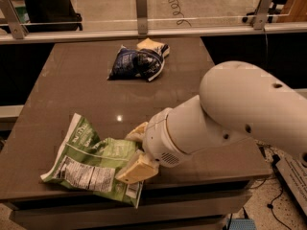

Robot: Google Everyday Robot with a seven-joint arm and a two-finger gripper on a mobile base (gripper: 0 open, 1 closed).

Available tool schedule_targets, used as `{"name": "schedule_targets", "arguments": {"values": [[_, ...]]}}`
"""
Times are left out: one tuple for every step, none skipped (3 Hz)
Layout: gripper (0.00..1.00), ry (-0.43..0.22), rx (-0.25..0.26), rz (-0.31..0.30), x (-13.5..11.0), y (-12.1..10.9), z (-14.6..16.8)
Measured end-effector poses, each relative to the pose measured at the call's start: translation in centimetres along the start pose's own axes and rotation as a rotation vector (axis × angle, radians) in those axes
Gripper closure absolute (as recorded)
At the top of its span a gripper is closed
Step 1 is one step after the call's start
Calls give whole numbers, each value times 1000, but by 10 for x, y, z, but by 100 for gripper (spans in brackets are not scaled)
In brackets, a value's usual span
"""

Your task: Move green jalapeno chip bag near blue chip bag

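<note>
The green jalapeno chip bag point(88, 162) lies at the table's front left, label side up, and its near right corner hangs over the front edge. My gripper point(135, 151) is at the bag's right end, with one cream finger point(137, 130) behind the bag and the other in front, closing on the crumpled foil. The blue chip bag point(136, 63) lies far off at the back middle of the table.
A small pale yellow packet point(152, 45) lies against the blue bag's far side. A glass barrier with metal posts point(141, 5) runs along the back of the brown table point(72, 85). My white arm point(240, 109) covers the table's right front.
</note>
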State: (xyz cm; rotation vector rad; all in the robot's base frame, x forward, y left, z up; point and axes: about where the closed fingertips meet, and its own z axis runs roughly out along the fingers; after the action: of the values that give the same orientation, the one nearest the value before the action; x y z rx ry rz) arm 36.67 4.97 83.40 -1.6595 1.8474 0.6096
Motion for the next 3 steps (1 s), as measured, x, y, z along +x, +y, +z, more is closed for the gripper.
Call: {"name": "schedule_targets", "arguments": {"values": [[88, 6, 22, -8, 1, -8, -9], [100, 25, 69, -17, 4, -29, -34], [100, 75, 142, -34, 13, -60, -77]]}}
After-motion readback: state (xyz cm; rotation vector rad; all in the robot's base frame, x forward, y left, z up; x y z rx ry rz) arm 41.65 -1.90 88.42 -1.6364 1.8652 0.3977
